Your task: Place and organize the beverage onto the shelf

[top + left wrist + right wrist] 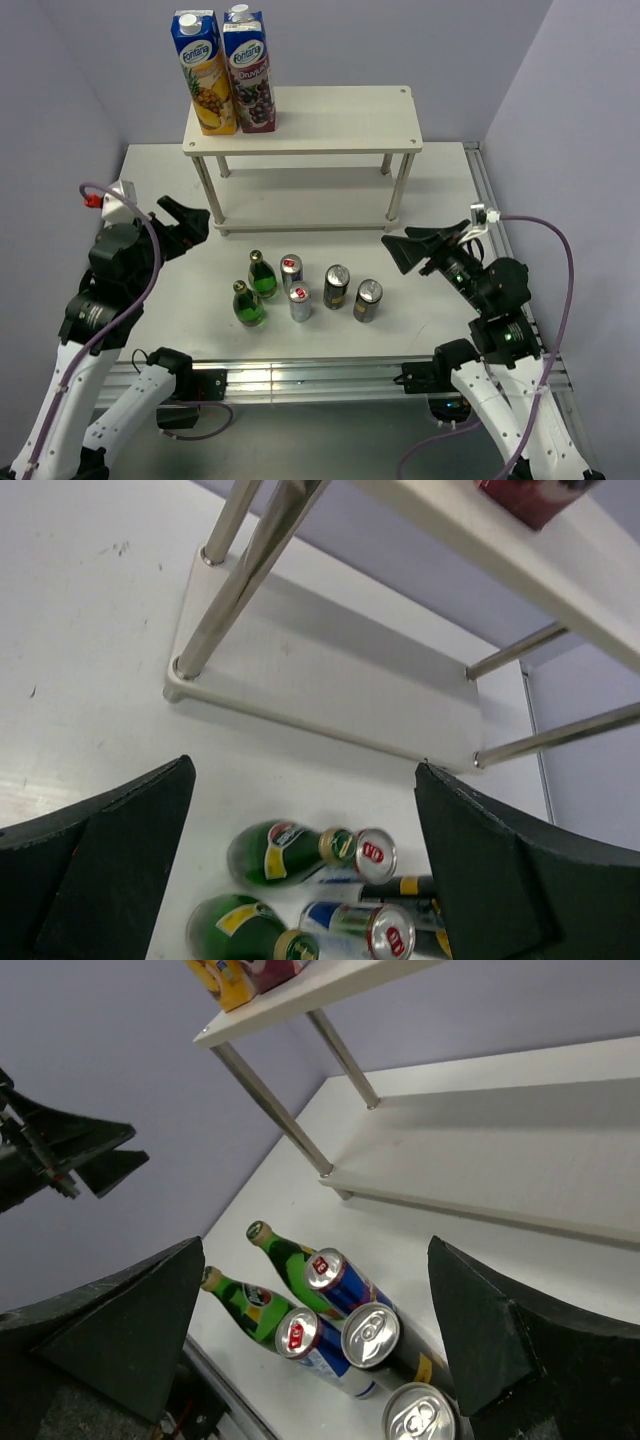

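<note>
Six drinks stand in a cluster on the table in front of the white shelf (300,117): two green bottles (262,275) (247,304), two silver-blue cans (291,271) (300,303), two dark cans (336,286) (368,300). My left gripper (188,222) is open and empty, left of the cluster. My right gripper (405,250) is open and empty, right of it. The left wrist view shows bottles and cans between its fingers (120,860). The right wrist view shows the cans (340,1278) and bottles (245,1298).
Two tall juice cartons (205,72) (249,68) stand on the left end of the shelf's top board. The lower board (300,212) is bare. Purple walls close in on the left, back and right. The table's metal rail (300,375) runs along the near edge.
</note>
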Tool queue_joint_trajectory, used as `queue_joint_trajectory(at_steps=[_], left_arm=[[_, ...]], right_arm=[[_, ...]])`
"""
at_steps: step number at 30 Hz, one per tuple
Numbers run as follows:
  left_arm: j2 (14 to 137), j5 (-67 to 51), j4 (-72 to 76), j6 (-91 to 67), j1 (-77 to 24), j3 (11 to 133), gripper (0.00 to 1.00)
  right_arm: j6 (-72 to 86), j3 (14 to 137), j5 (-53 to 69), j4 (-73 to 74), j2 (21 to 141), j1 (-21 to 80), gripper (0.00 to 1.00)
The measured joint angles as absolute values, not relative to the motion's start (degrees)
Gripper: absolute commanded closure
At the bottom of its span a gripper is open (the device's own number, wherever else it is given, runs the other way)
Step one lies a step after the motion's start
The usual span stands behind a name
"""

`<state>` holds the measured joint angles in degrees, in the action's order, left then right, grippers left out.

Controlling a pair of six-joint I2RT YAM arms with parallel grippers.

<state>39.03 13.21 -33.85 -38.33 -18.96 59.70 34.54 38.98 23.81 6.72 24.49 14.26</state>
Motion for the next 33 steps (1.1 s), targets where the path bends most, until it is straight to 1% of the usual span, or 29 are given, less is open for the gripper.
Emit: queue_joint_trajectory(at_steps=[4,7,10,11,13,16,19,21,23,26,27,28,31,33], left_arm=[[35.03,12.47,-37.63,-38.37,-19.03,56.53,0.01],[34.68,13.02,-38.98,-38.72,-19.31,53.32,0.01],[34.61,14.00,-40.42,-39.75,-20.23,50.43,0.01],[34.74,14.68,-41.01,-40.03,-20.82,50.00,0.02],[35.27,16.95,-41.82,-40.53,-22.41,49.87,0.02],[36.75,23.20,-43.22,-41.71,-26.17,50.46,0.03],[40.93,31.59,-45.39,-43.66,-33.76,51.88,0.03],[45.32,37.50,-47.55,-45.93,-39.77,53.76,0.03],[50.68,42.89,-50.15,-49.17,-47.68,56.80,0.02],[59.51,51.92,-56.95,-58.52,-62.19,62.35,0.01],[60.80,53.80,-59.18,-61.63,-64.64,63.72,0.01],[63.29,55.75,-61.23,-64.79,-70.48,64.66,0.01],[64.58,58.33,-64.01,-70.59,-78.83,64.23,0.01],[63.79,59.05,-63.57,-73.65,-82.19,62.15,0.01]], right_arm=[[34.26,36.80,14.94,13.06,19.09,18.68,0.00],[35.44,38.48,2.13,19.59,22.37,24.45,0.00],[38.30,39.35,-12.12,26.68,28.84,35.00,0.00],[40.84,40.60,-19.38,30.92,32.34,40.53,0.00],[45.43,44.07,-29.32,37.47,38.48,49.74,0.00],[56.66,52.62,-43.90,49.19,49.21,64.10,0.00],[67.99,58.17,-52.95,58.26,55.72,73.78,0.00],[71.46,58.17,-56.40,60.66,56.97,77.28,0.00],[71.42,56.36,-57.45,59.55,56.16,79.09,0.00],[67.81,50.57,-56.31,53.71,51.07,79.46,0.00],[66.94,48.66,-55.72,52.29,49.01,79.53,0.00],[66.04,46.48,-54.78,50.68,46.48,79.75,0.00],[67.02,42.57,-53.15,49.39,42.87,80.93,0.00],[70.02,41.89,-52.88,50.48,43.92,82.81,0.00]])
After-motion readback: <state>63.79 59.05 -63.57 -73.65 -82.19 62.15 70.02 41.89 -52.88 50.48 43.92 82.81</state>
